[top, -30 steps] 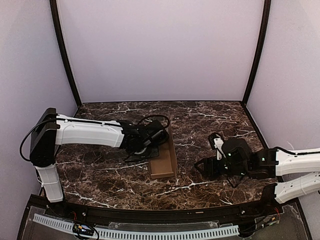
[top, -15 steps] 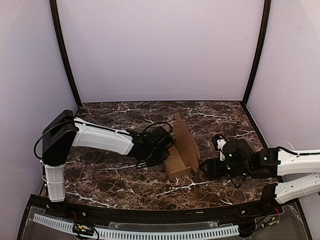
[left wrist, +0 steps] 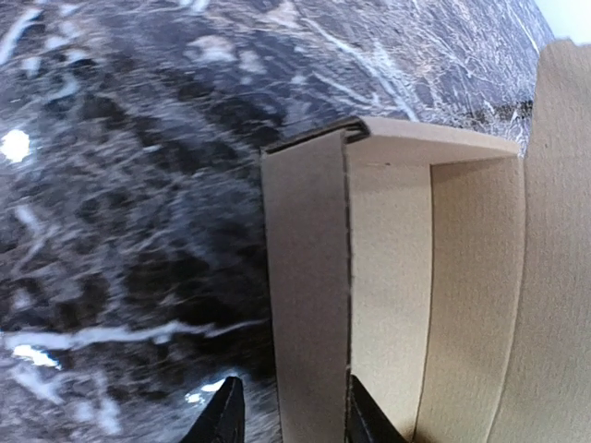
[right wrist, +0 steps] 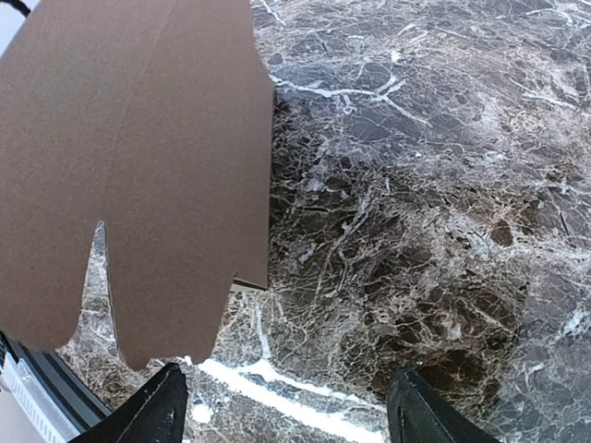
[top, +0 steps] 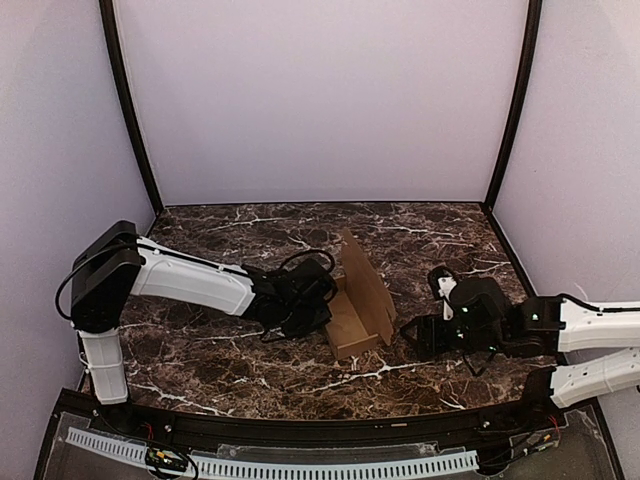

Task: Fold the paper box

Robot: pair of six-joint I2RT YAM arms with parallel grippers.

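The paper box (top: 365,295) is tan-brown cardboard, partly folded into an oblong tray with one tall flap standing up on its right side. My left gripper (top: 320,312) is at the box's left wall. In the left wrist view its gripper (left wrist: 291,420) straddles that wall (left wrist: 309,277), with one finger outside and one inside. My right gripper (top: 408,335) is open and empty, low over the table just right of the box. In the right wrist view the standing flap (right wrist: 138,166), with scalloped tabs, fills the upper left ahead of the gripper (right wrist: 291,411).
The table top (top: 220,350) is dark marble with white veins. Lilac walls close off the back and both sides. A black rail and a white cable chain (top: 270,465) run along the near edge.
The box has slid right and turned, and its long flap has risen from flat to standing. My left arm followed it, then drew slightly back. My right gripper barely moved.
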